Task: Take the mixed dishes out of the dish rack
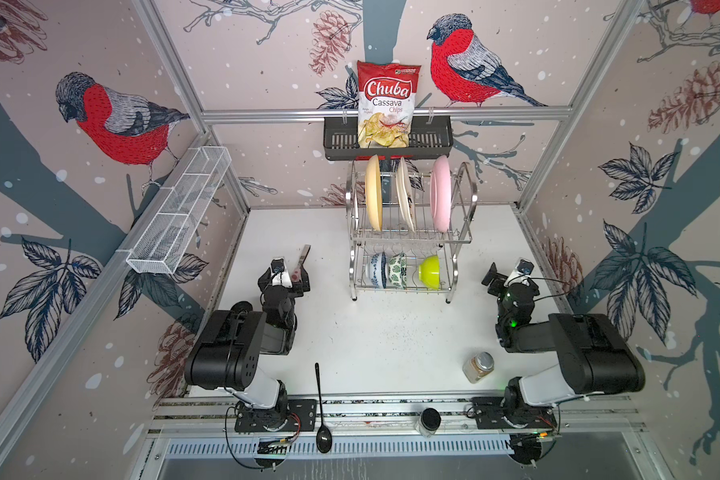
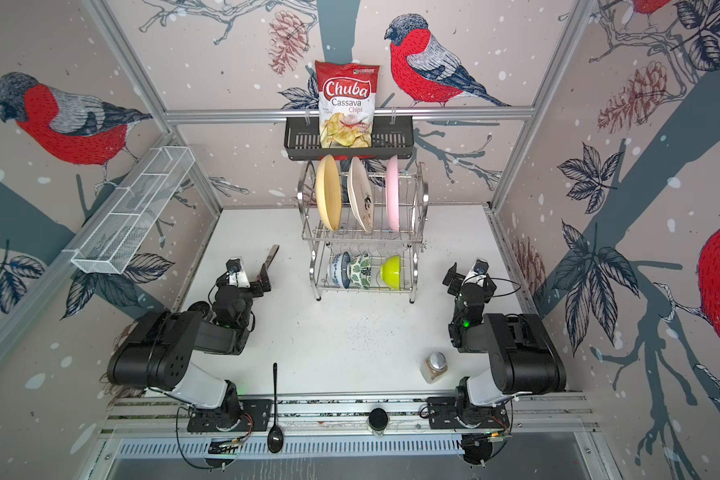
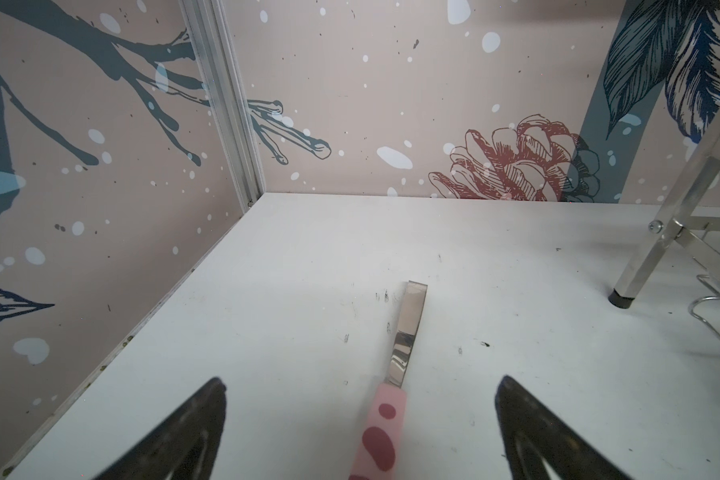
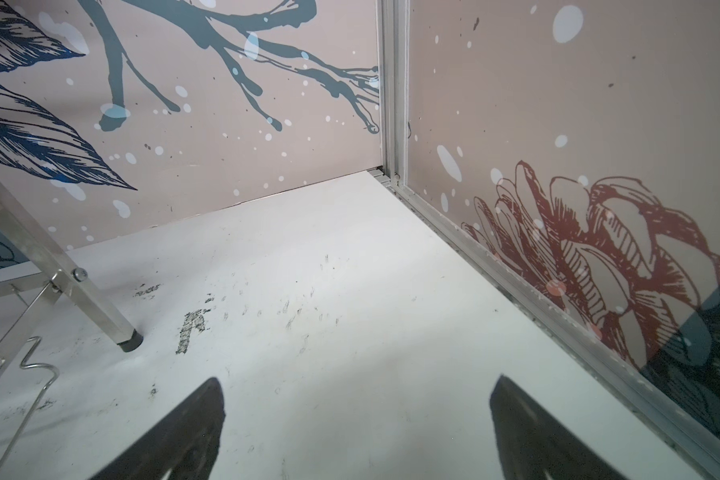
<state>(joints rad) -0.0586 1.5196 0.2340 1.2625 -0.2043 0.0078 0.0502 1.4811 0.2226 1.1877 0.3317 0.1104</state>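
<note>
Top views, far left: white mesh basket [image 1: 179,212] hangs on the side-wall rail.

Left gripper [image 3: 361,381] sits low over the table [image 1: 391,332], jaws spread wide, gripping nothing. The left wrist view alone shows the full layout: a pink-handled knife [image 3: 408,328] lies flat on the table between the fingers, touching neither. In both top views only its blade pokes out past the gripper.

Black spoon [image 1: 321,411] lies across the front rail.

Centre back: dish rack [image 1: 408,239] stands on the table by the back wall.
- Upper tier, on edge: yellow plate [image 1: 373,193], cream plate [image 1: 405,195], pink plate [image 1: 440,193].
- Lower tier, tipped on their sides: blue-white bowl [image 1: 378,270] touching the leaf-patterned bowl [image 1: 398,270], with the lime bowl [image 1: 430,272] apart to the right.
- Each wrist view catches just one rack leg and some lower wire.

Black shelf [image 1: 341,141] above the rack holds a chips bag [image 1: 385,104], upright.

Black-lidded jar [image 1: 429,420] is on the front rail. Silver-lidded spice jar [image 1: 479,365] is on the table.

Right gripper [image 4: 358,380] has its jaws wide apart, with only bare table between them. It faces the back right corner.
</note>
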